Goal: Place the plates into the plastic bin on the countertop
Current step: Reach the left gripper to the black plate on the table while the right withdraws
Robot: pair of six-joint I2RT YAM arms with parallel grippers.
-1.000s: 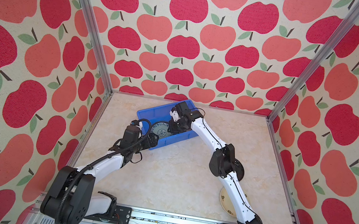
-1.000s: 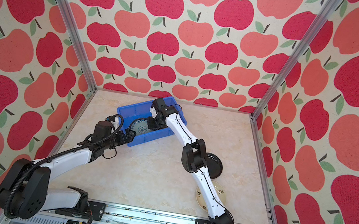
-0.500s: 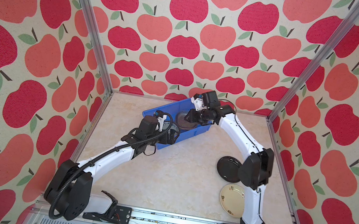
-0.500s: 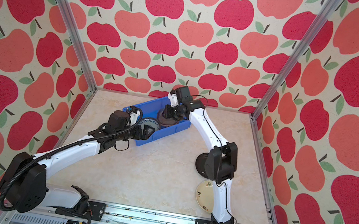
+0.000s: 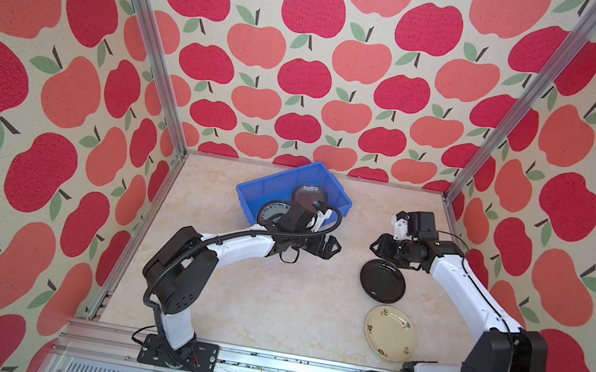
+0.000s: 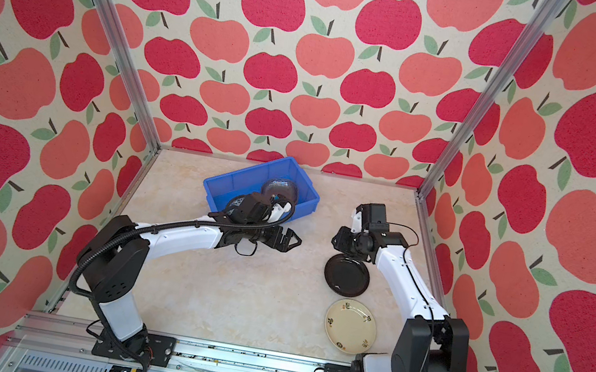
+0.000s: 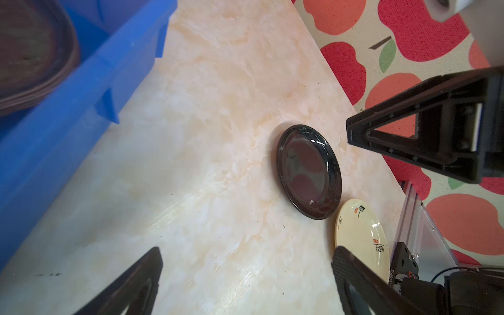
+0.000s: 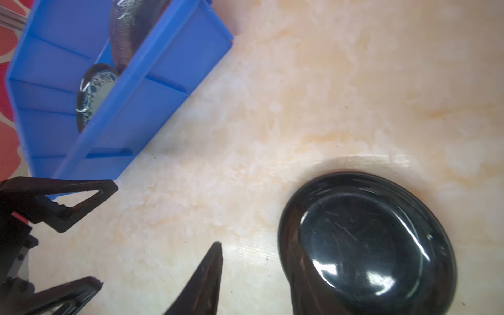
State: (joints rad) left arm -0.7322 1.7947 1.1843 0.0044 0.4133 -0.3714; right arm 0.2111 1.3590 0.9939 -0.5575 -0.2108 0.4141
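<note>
Hovering your right gripper [image 5: 378, 247] just over the far rim of the glossy black round plate [image 5: 383, 281], you are, by my reading, lining up the next pick. Its jaws are standing partly apart with nothing between them. In the right wrist view one finger [image 8: 201, 281] is hanging over the bare beige marble-patterned countertop [image 5: 268, 305], while the other is overlapping the plate's edge. The plate is lying flat directly under the tool, and a cream round plate with small painted marks [image 5: 390, 333] is sitting just past it, on the side away from the fingertips. The bright blue rectangular plastic bin [image 5: 281, 180] is lying well beyond the fingertips, already holding a teal patterned round plate [image 5: 271, 211] and a stack of smoky glass dishes [image 5: 307, 194]. Your left gripper [image 5: 335, 246] is hanging between the right tool and that bin, spread wide and empty. To do this step well, you are probably wanting the jaws wider before descending, so that one finger is sliding under the raised rim and the other is pressing inside it. The glaze looks slippery, so be closing firmly on the rim alone, and be moving the left tool aside before carrying across.
</note>
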